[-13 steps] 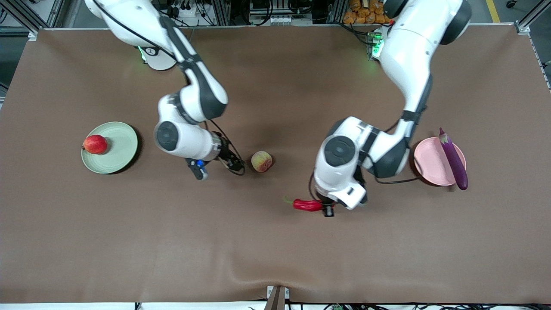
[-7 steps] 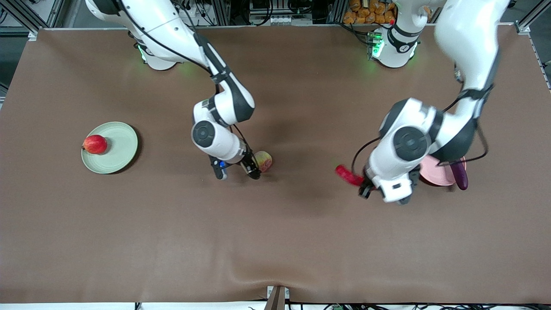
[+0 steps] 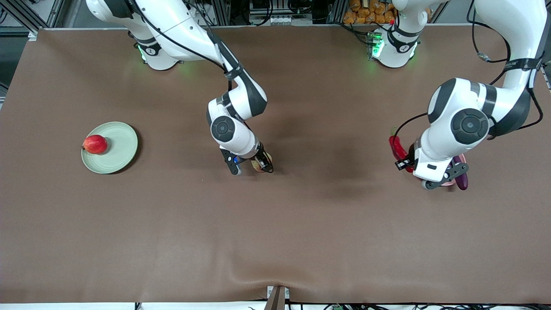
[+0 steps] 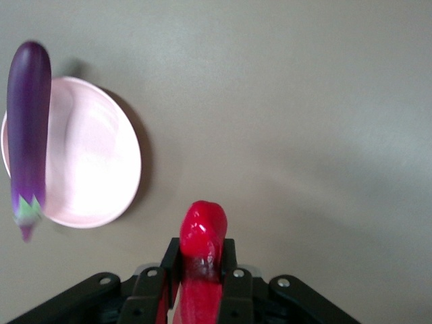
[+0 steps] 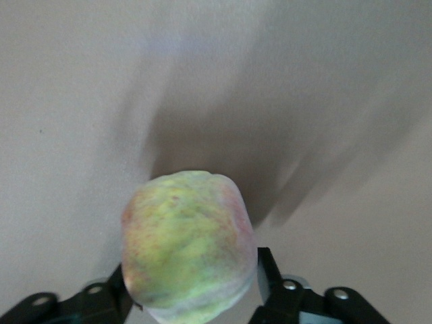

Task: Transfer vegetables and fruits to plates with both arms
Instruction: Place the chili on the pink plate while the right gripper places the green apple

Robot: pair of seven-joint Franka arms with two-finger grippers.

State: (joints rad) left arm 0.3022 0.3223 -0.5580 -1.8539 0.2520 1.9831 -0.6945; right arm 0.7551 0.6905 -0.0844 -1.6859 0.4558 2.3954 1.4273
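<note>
Left gripper (image 4: pixel 201 287) clamped the red chili pepper (image 4: pixel 202 236) beside the pink plate (image 4: pixel 101 169); right gripper (image 5: pixel 192 287) was closing on the peach (image 5: pixel 189 246).

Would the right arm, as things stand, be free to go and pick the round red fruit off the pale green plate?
Probably not yet: the right pincer is closing on the yellowish-pink peach. Nothing stands on the brown table between it and the round red fruit on the pale green plate.

Bare brown desk (image 3: pixel 275 241) stretches wide and open nearest the front camera. On the pink plate (image 4: pixel 101 162), an eggplant (image 4: pixel 28 128) lies along one rim; the rest is free.
</note>
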